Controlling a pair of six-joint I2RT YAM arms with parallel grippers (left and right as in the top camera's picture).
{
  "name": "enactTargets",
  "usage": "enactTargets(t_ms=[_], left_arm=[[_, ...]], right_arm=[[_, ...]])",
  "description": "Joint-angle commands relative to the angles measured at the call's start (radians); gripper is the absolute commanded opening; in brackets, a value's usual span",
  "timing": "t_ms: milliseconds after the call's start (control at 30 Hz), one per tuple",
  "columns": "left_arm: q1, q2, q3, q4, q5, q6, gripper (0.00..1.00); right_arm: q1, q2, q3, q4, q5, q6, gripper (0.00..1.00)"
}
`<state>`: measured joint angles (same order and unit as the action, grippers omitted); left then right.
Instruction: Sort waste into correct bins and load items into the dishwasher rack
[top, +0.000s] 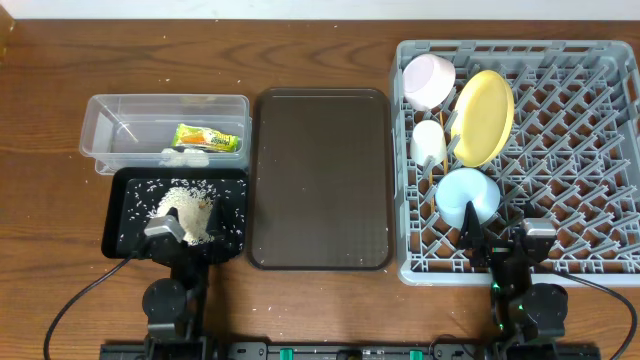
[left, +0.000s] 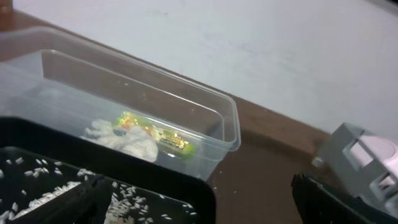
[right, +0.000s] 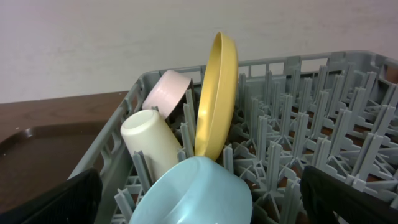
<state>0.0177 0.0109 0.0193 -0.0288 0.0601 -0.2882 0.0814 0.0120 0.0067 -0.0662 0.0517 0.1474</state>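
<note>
So that it could drain, the yellow plate (top: 483, 117) was stood edgewise at upper right; the left gripper (top: 175, 240) and the right gripper (top: 503, 243) were spread, empty.

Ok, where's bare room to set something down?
The brown tray, between the black tray and the rack, is bare. Rack pegs right of the yellow plate are free. Crowded: rack's left side; rice covers the black tray.

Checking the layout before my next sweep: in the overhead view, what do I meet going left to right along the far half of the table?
clear tub → dark brown serving tray → dishwasher rack; inside the rack, the pinkish bowl comes before the yellow plate.
</note>
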Motion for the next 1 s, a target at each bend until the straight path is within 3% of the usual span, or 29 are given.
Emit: enactTargets(t_ms=[0,133,967], left_arm=[[-0.003,-0.01,-0.015,-0.037,0.037,0.209,0.95],[-0.003,-0.01,-0.015,-0.037,0.037,0.323,0.95],[-0.069,-0.009,-0.015,-0.034,0.036,0.303,0.95]], right_arm=[[-0.006,-0.006,-0.001,-0.004,0.0,-0.014,0.99],[-0.006,-0.006,-0.001,-0.004,0.0,-0.014,0.99],[-0.006,-0.006,-0.001,-0.004,0.0,-0.014,0.99]])
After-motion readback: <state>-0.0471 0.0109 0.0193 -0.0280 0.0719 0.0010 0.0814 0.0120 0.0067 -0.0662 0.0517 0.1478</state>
